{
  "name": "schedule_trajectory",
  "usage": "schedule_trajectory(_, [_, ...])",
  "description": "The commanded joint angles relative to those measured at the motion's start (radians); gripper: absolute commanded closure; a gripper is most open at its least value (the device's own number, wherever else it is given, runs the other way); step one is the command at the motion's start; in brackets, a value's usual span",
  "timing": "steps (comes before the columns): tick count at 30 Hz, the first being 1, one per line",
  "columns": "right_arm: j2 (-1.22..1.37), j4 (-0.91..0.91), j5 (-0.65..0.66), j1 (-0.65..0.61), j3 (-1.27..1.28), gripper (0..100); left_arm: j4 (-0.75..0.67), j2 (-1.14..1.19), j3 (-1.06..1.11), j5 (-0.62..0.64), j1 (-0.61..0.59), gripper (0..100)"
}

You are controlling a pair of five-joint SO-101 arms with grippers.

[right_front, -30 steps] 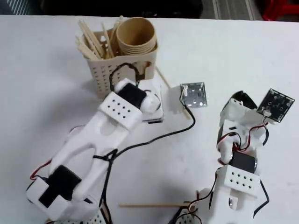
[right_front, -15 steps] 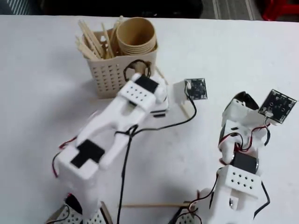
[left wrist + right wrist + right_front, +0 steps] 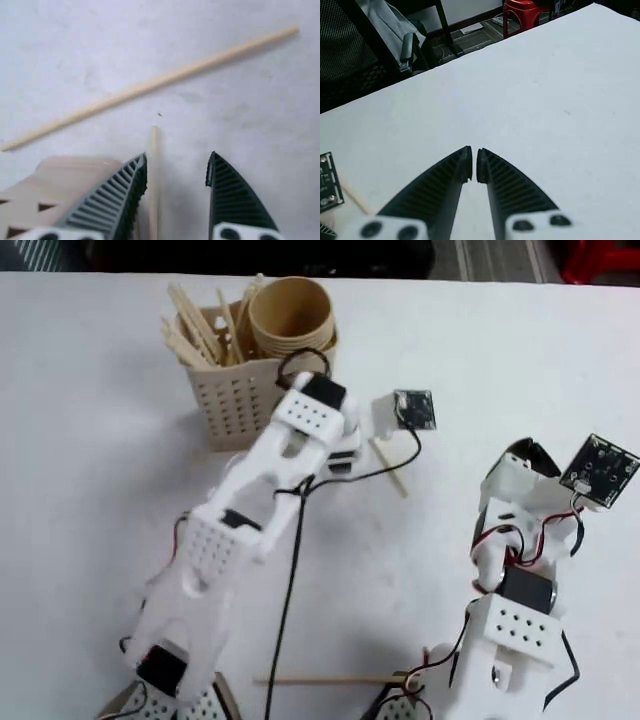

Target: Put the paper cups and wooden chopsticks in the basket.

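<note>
Left gripper (image 3: 177, 156): jaws wide apart, holding nothing. A chopstick (image 3: 154, 165) lies between them, close to one jaw, its near end cut off. A second chopstick (image 3: 150, 85) lies crosswise just beyond the tips.

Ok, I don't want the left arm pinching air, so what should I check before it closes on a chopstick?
1. Is the left claw open: ok, jaws apart.
2. Target between the jaws: ok, a thin pale wooden chopstick lies there, close to one jaw.
3. Nothing else in the bite: ok, the long wooden chopstick lies beyond the tips.
4. Room in the cream perforated plastic basket: cannot tell, it holds stacked brown paper cups and bundled wooden chopsticks.
5. The right claw clear: ok, shut over bare white table.
6. All sticks gathered: not ok, a third wooden chopstick lies by the arm bases.
</note>
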Motion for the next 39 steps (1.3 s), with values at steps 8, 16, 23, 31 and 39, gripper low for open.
schedule_trajectory(8, [-0.027,-0.013,-0.005,0.008,-0.048,96.4,0.279,0.349,-0.647,-0.032,-0.01,80])
schedule_trajectory(16, [-0.021,-0.018,-0.005,0.008,-0.048,96.4,0.414,0.443,-0.827,-0.04,-0.002,89])
schedule_trajectory(23, [-0.021,-0.018,-0.003,0.008,-0.048,96.4,0.442,0.443,-0.853,-0.04,-0.004,94])
schedule_trajectory(31, [-0.021,-0.018,-0.003,0.008,-0.048,96.4,0.425,0.41,-0.856,-0.025,-0.005,90])
schedule_trajectory(39, [-0.019,-0.018,-0.003,0.008,-0.048,96.4,0.195,0.409,-0.853,0.212,-0.027,88])
